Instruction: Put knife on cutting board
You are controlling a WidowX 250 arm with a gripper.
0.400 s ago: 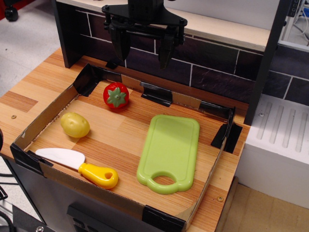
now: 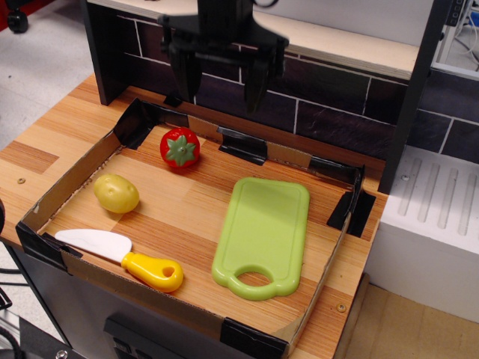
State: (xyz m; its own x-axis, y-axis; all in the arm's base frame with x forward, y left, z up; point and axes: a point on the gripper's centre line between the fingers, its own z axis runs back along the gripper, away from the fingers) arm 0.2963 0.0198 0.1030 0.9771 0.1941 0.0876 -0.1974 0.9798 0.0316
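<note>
Jaws spread wide with nothing between them: I see my gripper [image 2: 221,88] hanging above the back edge of the bench, over the rear wall of the cardboard tray [image 2: 71,182]. The knife [image 2: 122,256] lies flat near the front left corner, white blade pointing left, yellow handle toward the middle. The cutting board [image 2: 266,230] sits well apart from it on the right side, handle hole toward the front edge. A potato [image 2: 116,193] and a tomato [image 2: 179,147] rest at the left.

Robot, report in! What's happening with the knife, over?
Gripper open, empty, high at the back. Knife lying front-left, off the cutting board. Potato near its blade, not blocking.
</note>
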